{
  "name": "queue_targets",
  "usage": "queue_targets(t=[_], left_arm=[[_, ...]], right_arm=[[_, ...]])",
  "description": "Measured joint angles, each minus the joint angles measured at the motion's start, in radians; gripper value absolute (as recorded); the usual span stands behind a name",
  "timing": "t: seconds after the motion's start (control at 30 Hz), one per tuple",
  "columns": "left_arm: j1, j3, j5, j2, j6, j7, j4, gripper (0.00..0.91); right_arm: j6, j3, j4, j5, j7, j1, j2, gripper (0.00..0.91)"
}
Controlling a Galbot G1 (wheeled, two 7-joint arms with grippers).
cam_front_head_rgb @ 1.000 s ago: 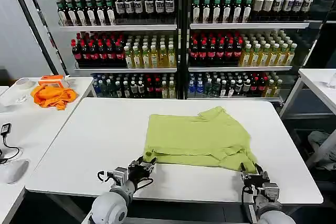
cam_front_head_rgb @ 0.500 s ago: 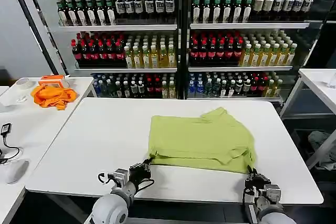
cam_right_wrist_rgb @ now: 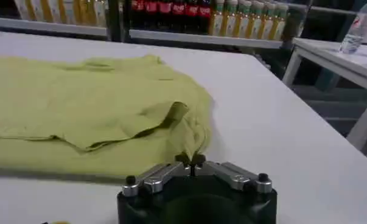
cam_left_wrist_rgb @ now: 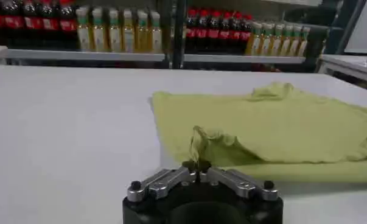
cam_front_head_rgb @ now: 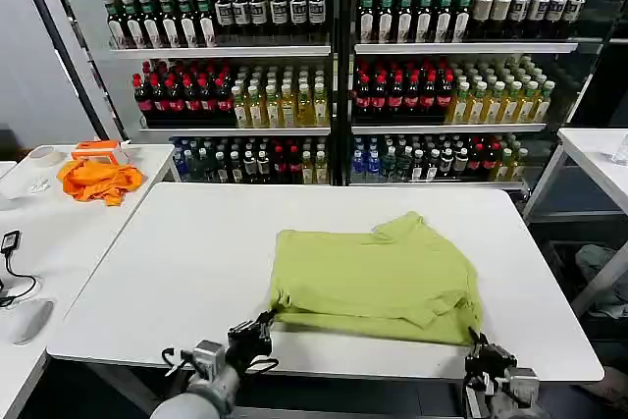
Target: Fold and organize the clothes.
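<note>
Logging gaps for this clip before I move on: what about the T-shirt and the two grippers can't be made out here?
- T-shirt: its underside and inner folded layers are hidden by its own top layer in every view; no printed graphic can be seen.
- Left gripper: how much fabric sits between the shut fingertips is hidden by the bunched cloth.
- Right gripper: same at the shirt's other near corner.
- Head view: both arms are cut off by the bottom edge.

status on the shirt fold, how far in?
Partly done: the T-shirt lies on the white table with one layer folded over. In hand: left end effector and right end effector each pinch a near corner. Left: further folds and tidying.
</note>
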Motion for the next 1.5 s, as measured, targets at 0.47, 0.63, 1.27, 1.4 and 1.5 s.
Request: queue_targets(t=[0.47,0.63,1.27,1.4,1.5], left_arm=[[0.136,-0.083,0.049,0.056,0.032,0.022,-0.146,0.907],[0.132,-0.131,0.045,0.08,0.036,0.015,-0.152,0.907],[-0.275,0.019,-0.033,0.062,0.084,-0.017,0.139,0.907],[-0.374,0.07,-0.045,0.046,0.085,-0.021,0.23,0.907],[-0.442,0.107,-0.052,0.03,0.086,-0.021,0.298,0.907]], right_arm=[[-0.022,0.057,0.112,-0.002,-0.011,-0.041,-0.032,0.907],[-0.036,0.054,0.098,0.037,-0.001,0.031,-0.05,0.907],[-0.095,-0.213,-0.336,0.182,0.045,0.624,-0.059,0.907],[-0.094,-0.26,-0.444,0.197,0.047,0.727,-0.044,0.907],[-0.09,-0.291,-0.52,0.204,0.046,0.794,-0.033,0.907]])
